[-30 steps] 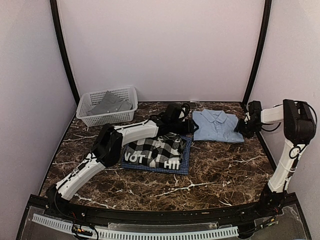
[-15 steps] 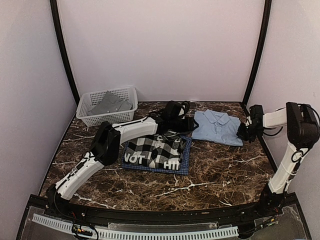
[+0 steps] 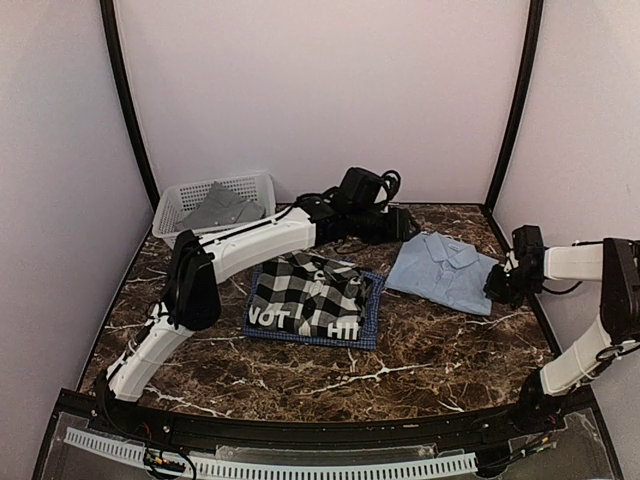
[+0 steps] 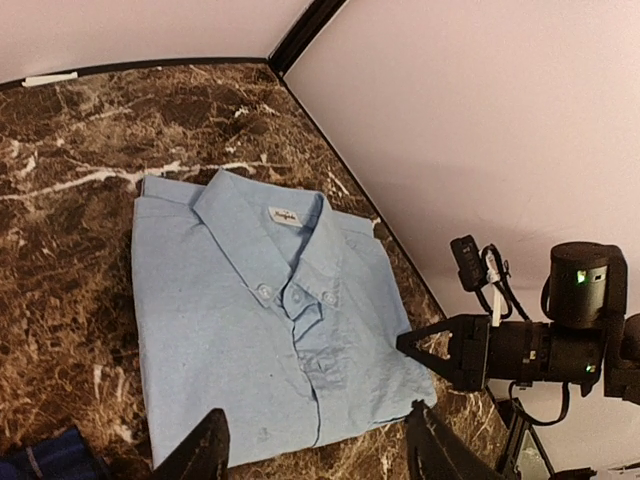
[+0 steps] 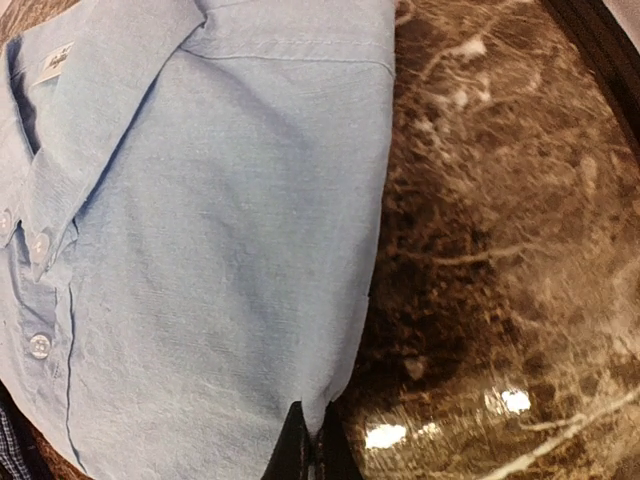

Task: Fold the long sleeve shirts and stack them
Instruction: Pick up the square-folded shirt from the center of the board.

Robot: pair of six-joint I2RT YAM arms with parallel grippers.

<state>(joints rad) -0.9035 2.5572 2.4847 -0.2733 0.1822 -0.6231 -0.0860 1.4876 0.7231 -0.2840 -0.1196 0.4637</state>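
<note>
Right wrist: right jaws pinch light blue shirt [image 5: 200,250] by its side edge; left jaws open above table [image 4: 60,130].

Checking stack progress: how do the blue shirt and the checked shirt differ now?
The blue shirt is plain; the checked shirt is black-and-white. The blue shirt lies on the table, its side edge pinched by the right hand; the checked shirt lies on a dark blue shirt, untouched. Both are folded.

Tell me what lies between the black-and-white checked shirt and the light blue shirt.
In the top external view: the edge of the dark blue shirt under the checked shirt, then a strip of bare marble table before the light blue shirt.
</note>
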